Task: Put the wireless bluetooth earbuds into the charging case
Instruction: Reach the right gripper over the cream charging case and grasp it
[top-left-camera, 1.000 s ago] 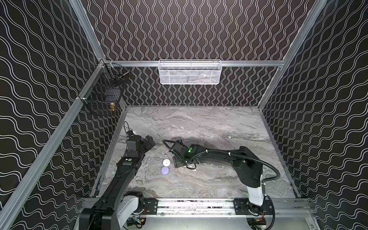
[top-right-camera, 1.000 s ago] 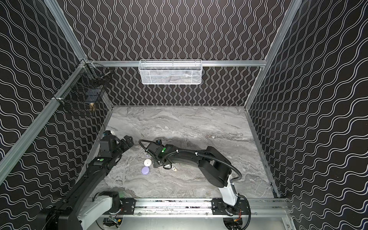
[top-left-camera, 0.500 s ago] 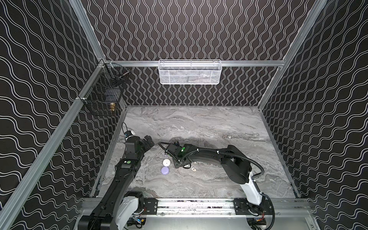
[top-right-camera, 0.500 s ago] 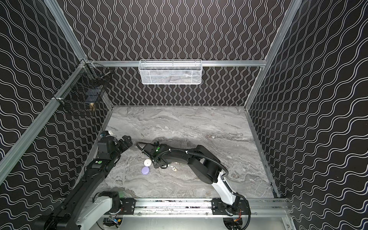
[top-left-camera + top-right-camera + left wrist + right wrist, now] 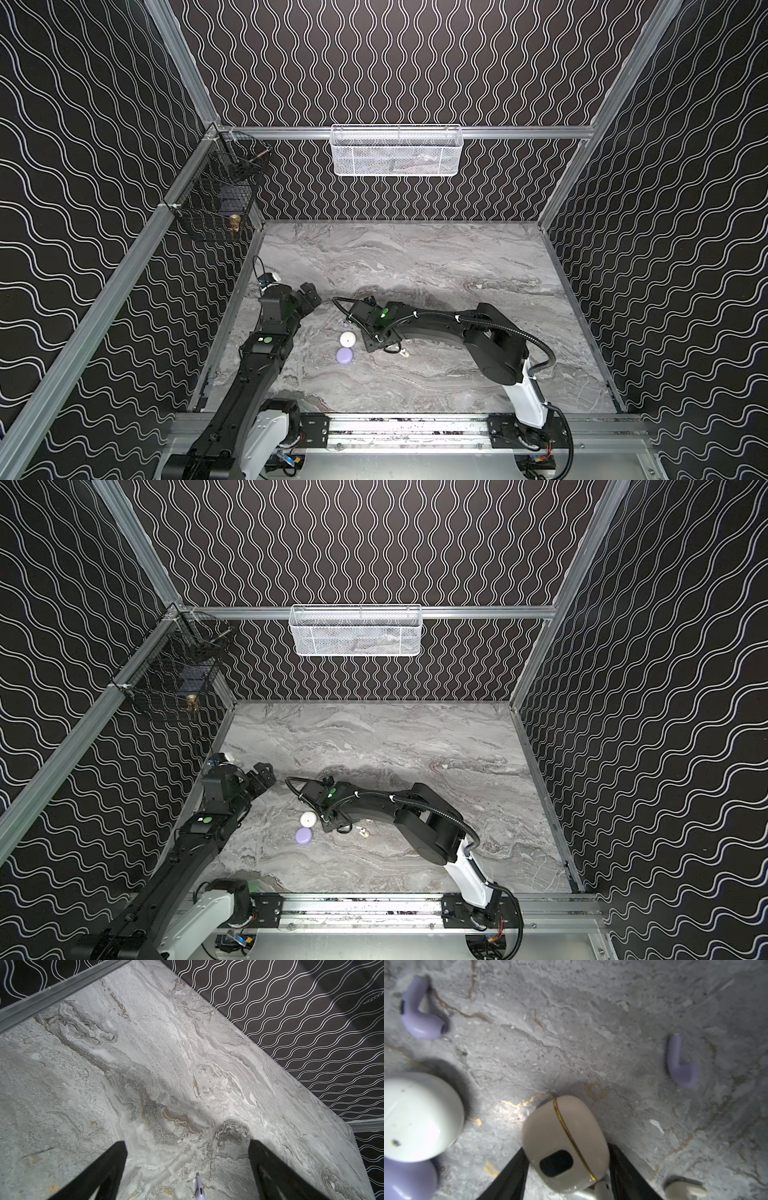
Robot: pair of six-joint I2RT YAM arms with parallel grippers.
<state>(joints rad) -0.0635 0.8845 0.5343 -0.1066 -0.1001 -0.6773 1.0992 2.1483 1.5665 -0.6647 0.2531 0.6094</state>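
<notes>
Robot cell with a grey marble desk inside black wavy-patterned walls; two black arms reach in from the near edge. In the right wrist view, the right jaws are part open around a cream charging case with a gold seam, one finger at each side; whether the case rests on the desk cannot be told. A lavender earbud lies loose on the marble near a round white case; a second lavender earbud lies well apart from the first; a cream earbud lies near the right jaws. A lavender case sits just beside the white one. The left jaws stand released, wide apart above bare marble near the left wall.
</notes>
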